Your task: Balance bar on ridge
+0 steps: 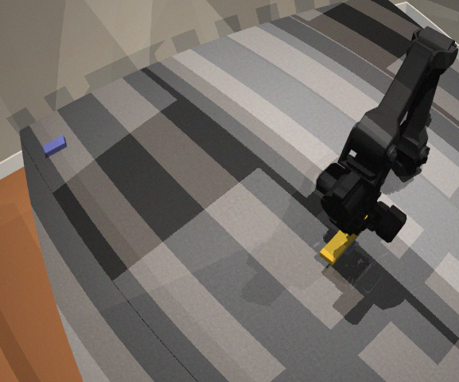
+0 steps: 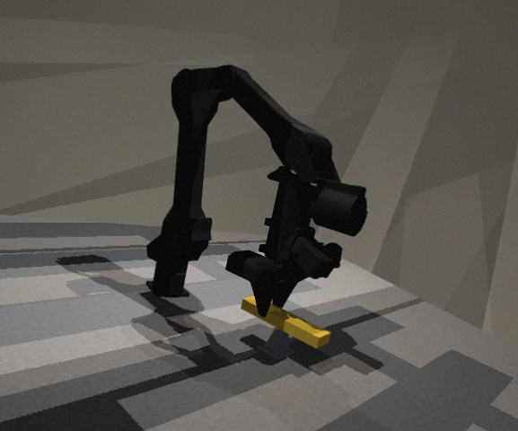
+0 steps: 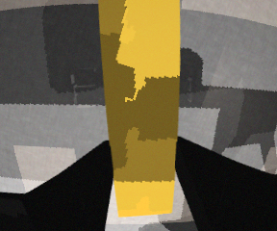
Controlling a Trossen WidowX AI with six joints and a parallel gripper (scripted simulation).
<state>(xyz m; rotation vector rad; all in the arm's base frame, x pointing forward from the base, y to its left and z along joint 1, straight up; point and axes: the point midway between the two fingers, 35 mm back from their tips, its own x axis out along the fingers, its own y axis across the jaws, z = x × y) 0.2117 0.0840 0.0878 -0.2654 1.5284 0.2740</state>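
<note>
Yellow bar (image 2: 287,321) sat clamped between your gripper (image 2: 273,306) fingers, which pinched it near its far end rather than at mid-length. In the exterior view the bar lay across the small dark ridge (image 2: 277,344), sloping down toward the camera end; whether it actually touched the ridge crest could not be made out, since shadow merged the two. From the top view you saw only the free end of the bar (image 1: 336,247) poking out beneath the black wrist, the rest hidden by the arm (image 1: 402,111), and the ridge was lost in the dark patch below it. The wrist view showed the bar (image 3: 141,58) running up the frame, cut off at the top edge, its near end flanked by the dark fingers. A blue block (image 1: 54,145) lay well apart, by the far corner of the striped table (image 1: 180,247).
</note>
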